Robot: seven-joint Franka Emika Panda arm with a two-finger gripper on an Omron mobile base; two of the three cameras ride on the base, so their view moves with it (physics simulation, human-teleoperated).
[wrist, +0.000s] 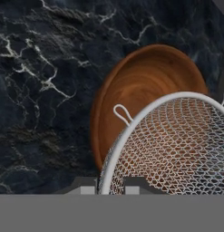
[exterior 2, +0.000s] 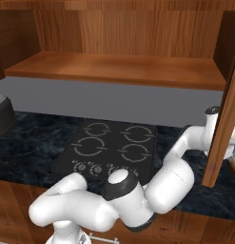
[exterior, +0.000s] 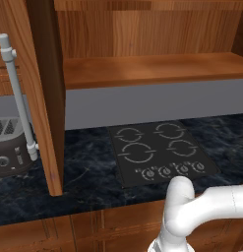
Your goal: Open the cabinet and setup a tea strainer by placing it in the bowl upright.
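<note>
The cabinet [exterior: 147, 69] stands open across the top of both base views, its plain wooden shelf [exterior 2: 114, 66] bare. Its left door [exterior: 42, 98] is swung out toward the camera in the left base view, at about nine o'clock, with a long grey bar handle [exterior: 17, 98] on its face. The right door [exterior 2: 223, 128] hangs open at three o'clock in the right base view, and the white arm [exterior 2: 181, 157] reaches out past its lower edge, so the door hides the hand there.

Below the shelf lies a dark marbled counter [exterior: 93, 172] with a black four-ring cooktop [exterior: 160, 152] set into it, its knobs along the near edge. A grey toaster [exterior: 10, 147] sits on the counter at nine o'clock in the left base view, partly behind the left door.

In the hand view a round wooden bowl [wrist: 140, 90] rests on the marbled counter, a little right of centre. The tea strainer [wrist: 177, 145] hangs over the bowl's five o'clock side, covering part of its rim. The gripper [wrist: 111, 189] is clamped on the strainer's thin metal rim at six o'clock, its dark fingertips [wrist: 86, 186] nearly together on either side of the wire. The strainer's open mouth faces the camera, its mesh hollow dropping away toward the bowl, and one small wire tab [wrist: 123, 113] points toward ten o'clock.
</note>
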